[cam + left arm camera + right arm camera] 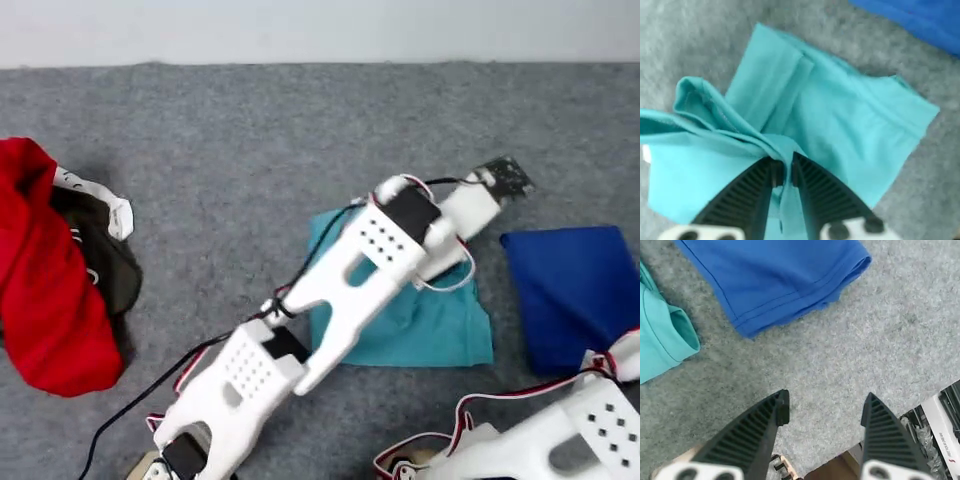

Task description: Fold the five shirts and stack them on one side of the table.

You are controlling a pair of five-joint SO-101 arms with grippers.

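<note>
On the flat grey felt-covered table [250,150], a half-folded teal fabric shirt [430,325] is laid right of centre. A folded blue fabric shirt [570,280] is placed just beside it on the right, with a narrow strip of felt between them. Well apart, at the left edge, a crumpled red fabric shirt [45,290] is heaped, with a black garment [105,260] and a white garment [100,195] set against its right side. The left gripper [782,172] is pinched onto a raised fold of the teal shirt. The right gripper [825,410] is held spread above bare felt near the blue shirt.

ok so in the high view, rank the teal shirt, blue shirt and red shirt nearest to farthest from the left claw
1. teal shirt, mid-table, pinched in the left claw
2. blue shirt, beside the teal one, at the right edge
3. red shirt, far across at the left edge
</note>
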